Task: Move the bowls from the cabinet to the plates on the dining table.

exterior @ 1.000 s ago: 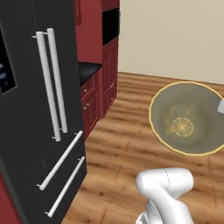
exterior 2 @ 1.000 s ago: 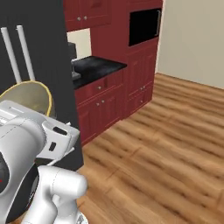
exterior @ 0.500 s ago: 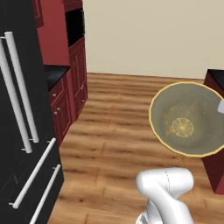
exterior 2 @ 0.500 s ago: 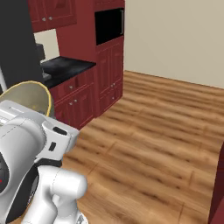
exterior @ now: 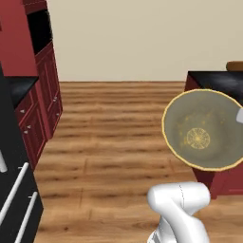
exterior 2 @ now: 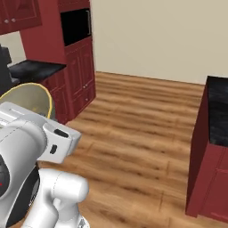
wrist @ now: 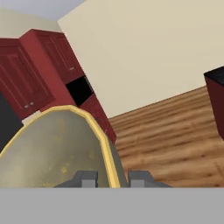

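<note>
The pincer (wrist: 112, 178) was clamped on the rim of the olive-tan bowl (exterior: 205, 129), one dark fingertip (wrist: 87, 179) inside the golden lip and the other outside it (hand view). The bowl was carried in the air, tipped on its side so its golden inside with a pale round mark at the bottom faced the left base camera. In the right base view the same bowl (exterior 2: 27, 103) peeked out behind the white arm (exterior 2: 35, 147) at the left edge, well above the wooden floor (exterior 2: 133, 147).

The dining counter (exterior: 216, 83) with its black marbled top and red side stood at the right, just behind the bowl in the left base view; a brown stool (exterior: 235, 65) edge showed at its far end. In the right base view the counter (exterior 2: 218, 116) sat at the right, well apart from the arm.

Red lower cabinets (exterior: 40, 109) with small silver knobs ran along the left, with a dark oven-like recess (exterior 2: 75, 26) in the tall red unit at the far left. A black fridge with pale bar handles (exterior: 16, 190) showed near left. A beige wall (exterior: 137, 38) closed the far side.
</note>
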You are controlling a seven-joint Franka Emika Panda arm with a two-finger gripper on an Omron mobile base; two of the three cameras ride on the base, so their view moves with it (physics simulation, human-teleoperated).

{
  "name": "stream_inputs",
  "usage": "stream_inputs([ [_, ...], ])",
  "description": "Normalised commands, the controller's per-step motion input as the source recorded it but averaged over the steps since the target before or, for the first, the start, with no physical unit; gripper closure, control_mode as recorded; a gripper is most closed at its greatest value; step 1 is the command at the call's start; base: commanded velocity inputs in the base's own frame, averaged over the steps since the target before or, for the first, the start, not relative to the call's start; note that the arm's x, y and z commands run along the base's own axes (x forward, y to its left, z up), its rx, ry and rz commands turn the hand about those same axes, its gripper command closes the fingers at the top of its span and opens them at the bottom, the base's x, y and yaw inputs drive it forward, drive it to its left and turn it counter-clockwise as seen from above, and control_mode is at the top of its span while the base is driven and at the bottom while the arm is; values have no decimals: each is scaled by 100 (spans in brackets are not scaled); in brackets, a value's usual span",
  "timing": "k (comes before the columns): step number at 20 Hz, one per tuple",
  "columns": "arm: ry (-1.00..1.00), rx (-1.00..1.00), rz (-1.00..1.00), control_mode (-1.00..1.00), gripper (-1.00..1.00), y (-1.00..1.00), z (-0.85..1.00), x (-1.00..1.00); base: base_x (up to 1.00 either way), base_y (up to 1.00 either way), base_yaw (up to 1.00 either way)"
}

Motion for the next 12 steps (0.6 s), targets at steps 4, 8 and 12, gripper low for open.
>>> stream_inputs([
  [4,0,0,0,100,100,0,0,0,0,-32,-33],
  [8,0,0,0,100,100,0,0,0,0,-28,-33],
  [12,0,0,0,100,100,0,0,0,0,-30,-31],
])
